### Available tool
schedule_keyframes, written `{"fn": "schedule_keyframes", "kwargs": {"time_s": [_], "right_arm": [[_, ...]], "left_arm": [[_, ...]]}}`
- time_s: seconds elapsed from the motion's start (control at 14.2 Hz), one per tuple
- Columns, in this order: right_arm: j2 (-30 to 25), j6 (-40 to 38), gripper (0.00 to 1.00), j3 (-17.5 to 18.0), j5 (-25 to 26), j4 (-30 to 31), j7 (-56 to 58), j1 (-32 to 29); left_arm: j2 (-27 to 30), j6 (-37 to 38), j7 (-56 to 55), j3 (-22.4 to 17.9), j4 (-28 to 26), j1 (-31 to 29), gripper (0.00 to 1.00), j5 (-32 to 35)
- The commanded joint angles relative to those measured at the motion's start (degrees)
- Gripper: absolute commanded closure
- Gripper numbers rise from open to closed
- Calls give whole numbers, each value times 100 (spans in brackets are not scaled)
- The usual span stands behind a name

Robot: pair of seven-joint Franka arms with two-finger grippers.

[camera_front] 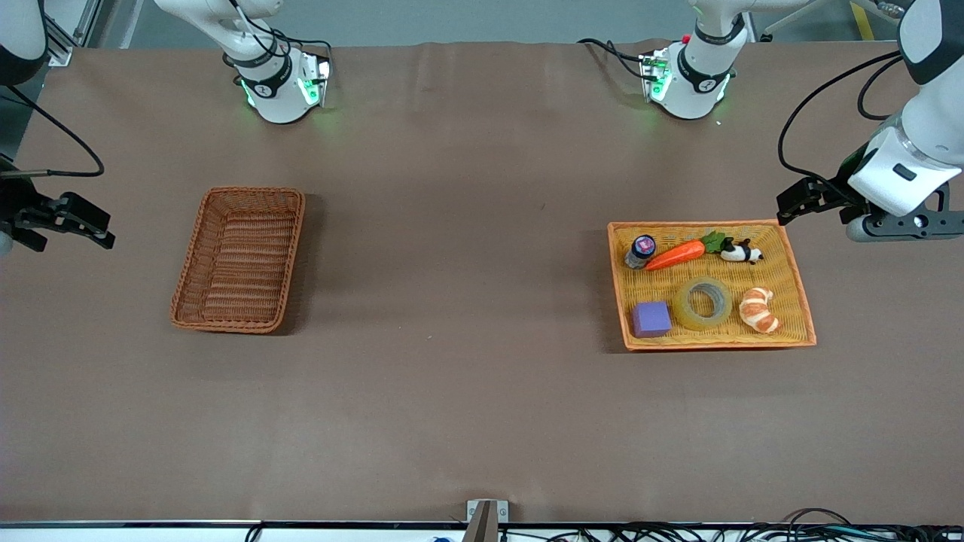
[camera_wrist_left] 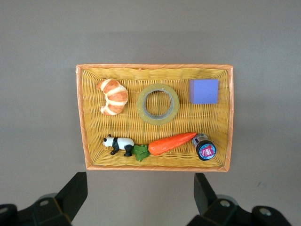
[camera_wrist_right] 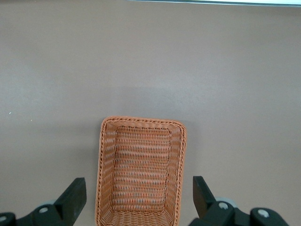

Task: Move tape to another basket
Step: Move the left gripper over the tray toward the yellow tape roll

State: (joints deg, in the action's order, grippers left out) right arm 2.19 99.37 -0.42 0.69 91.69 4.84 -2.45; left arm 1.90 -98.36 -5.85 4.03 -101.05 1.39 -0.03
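1. Two wicker baskets sit well apart on a brown worktop (camera_front: 467,226).
2. At the right arm's end, the deep reddish-brown basket (camera_front: 239,260) holds nothing.
3. At the left arm's end, a shallow orange-yellow tray (camera_front: 794,282) holds the tape (camera_front: 703,303), lying flat between a purple cube (camera_front: 651,319) and a croissant (camera_front: 758,309).
4. Left gripper (camera_wrist_left: 141,190) hangs just beside the tray's edge, jaws spread wide, holding nothing.
5. Right gripper (camera_wrist_right: 139,195) hangs beside the deep basket, jaws likewise wide and holding nothing.

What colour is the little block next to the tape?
The cube is purple, clearest in the left wrist view, beside the tape.
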Motion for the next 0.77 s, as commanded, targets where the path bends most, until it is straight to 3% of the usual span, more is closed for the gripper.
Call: {"fn": "schedule_keyframes", "kwargs": {"time_s": [0.0, 0.7], "right_arm": [[71, -23, 0, 33, -113, -107, 0, -80], [71, -32, 0, 33, -113, -107, 0, -89]], "left_arm": [[12, 133, 4, -25, 94, -7, 0, 38], [-76, 142, 119, -43, 218, -209, 0, -23]]}}
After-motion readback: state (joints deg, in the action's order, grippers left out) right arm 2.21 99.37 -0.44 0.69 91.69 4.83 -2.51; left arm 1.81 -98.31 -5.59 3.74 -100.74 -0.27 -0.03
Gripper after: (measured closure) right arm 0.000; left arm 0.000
